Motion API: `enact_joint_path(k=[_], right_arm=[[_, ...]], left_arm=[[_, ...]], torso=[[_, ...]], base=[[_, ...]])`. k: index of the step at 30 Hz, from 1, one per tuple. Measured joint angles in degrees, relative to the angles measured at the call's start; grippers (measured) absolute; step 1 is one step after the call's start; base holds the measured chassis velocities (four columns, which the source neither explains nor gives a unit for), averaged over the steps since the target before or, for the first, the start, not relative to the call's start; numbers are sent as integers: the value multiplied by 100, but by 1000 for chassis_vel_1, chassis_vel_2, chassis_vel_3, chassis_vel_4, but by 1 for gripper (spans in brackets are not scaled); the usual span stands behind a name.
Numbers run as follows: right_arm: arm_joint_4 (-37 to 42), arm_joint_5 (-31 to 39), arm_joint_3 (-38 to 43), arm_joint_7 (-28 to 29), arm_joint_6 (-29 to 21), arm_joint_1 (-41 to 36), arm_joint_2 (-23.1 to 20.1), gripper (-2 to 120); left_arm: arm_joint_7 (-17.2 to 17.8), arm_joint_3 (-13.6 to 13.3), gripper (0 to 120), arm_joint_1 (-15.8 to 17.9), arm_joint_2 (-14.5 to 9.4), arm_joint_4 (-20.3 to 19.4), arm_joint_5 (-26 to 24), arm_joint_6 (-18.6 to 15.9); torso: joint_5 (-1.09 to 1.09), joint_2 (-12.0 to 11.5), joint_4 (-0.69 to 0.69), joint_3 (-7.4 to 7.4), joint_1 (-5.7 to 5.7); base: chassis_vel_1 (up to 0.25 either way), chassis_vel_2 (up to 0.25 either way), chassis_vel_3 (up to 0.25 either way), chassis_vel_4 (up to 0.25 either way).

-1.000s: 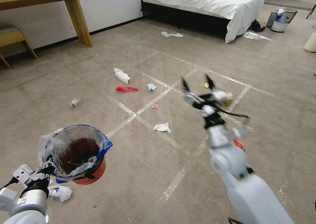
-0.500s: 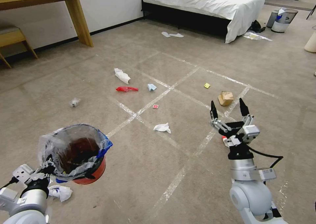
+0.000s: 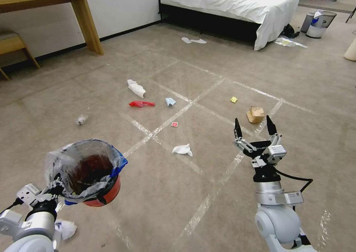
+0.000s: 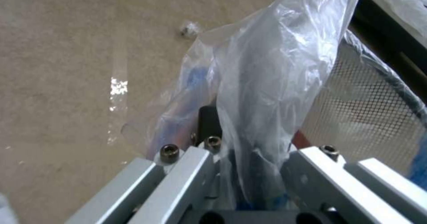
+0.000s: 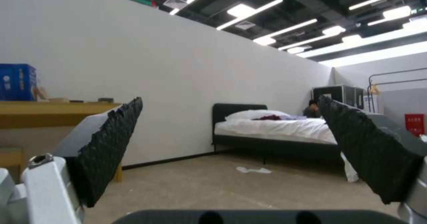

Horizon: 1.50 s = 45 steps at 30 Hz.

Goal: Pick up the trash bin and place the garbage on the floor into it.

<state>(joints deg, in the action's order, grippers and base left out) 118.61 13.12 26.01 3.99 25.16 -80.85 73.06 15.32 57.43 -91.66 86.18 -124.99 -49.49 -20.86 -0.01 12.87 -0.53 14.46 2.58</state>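
The left tool [image 3: 55,187], at the head view's seven o'clock, is clamped on the near rim of the small round red trash bin [image 3: 107,194] lined with crinkled clear plastic, holding it off the beige carpet floor [image 3: 155,192] crossed by shiny tape strips. The right tool [image 3: 255,128], at five o'clock, points upward with its black fingers [image 5: 111,144] spread wide and nothing between them. Litter lies ahead: a white crumpled tissue [image 3: 182,149] near centre, a red wrapper [image 3: 141,103] and pale blue scrap [image 3: 170,101] toward eleven, a brown paper bag [image 3: 255,114] toward one, a white-sheeted bed [image 3: 237,2] at twelve.
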Motion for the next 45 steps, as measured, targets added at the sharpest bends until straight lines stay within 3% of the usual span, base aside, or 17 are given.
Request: enact_joint_path(k=[45], right_arm=[[-227, -294, -210, -7, 54, 47, 100, 100]], left_arm=[[-4, -35, 3, 36, -6, 67, -10, 19]], torso=[[0, 0, 0, -1, -1]], base=[[-75, 78, 81, -80]])
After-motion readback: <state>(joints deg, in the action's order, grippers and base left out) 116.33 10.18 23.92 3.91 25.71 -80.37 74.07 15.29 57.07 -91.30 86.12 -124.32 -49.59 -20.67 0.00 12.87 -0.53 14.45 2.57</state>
